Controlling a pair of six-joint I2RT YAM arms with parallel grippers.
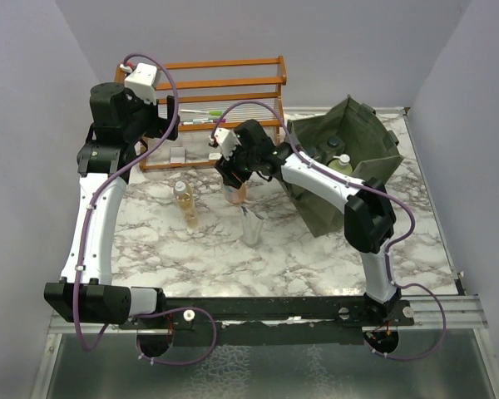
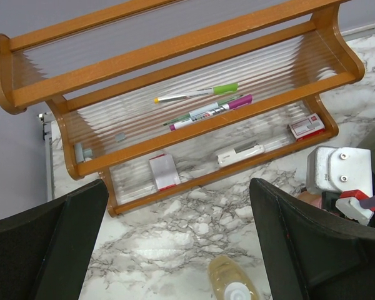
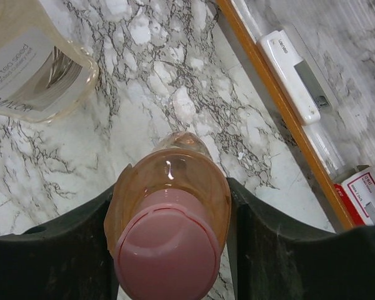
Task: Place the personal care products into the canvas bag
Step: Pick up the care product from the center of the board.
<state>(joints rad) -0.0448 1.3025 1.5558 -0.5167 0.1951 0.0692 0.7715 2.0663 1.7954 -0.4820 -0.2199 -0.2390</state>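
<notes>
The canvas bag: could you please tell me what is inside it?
A pale bottle and a dark-capped item show inside the canvas bag; anything deeper is covered by fabric.

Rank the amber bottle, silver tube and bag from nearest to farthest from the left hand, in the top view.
1. Amber bottle, left of centre, closest to the left hand.
2. Silver tube, mid-table.
3. Bag, far right.

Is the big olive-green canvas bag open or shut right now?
Open: the olive-green canvas bag has its mouth gaping upward in the top view, with a pale green bottle visible inside.
</notes>
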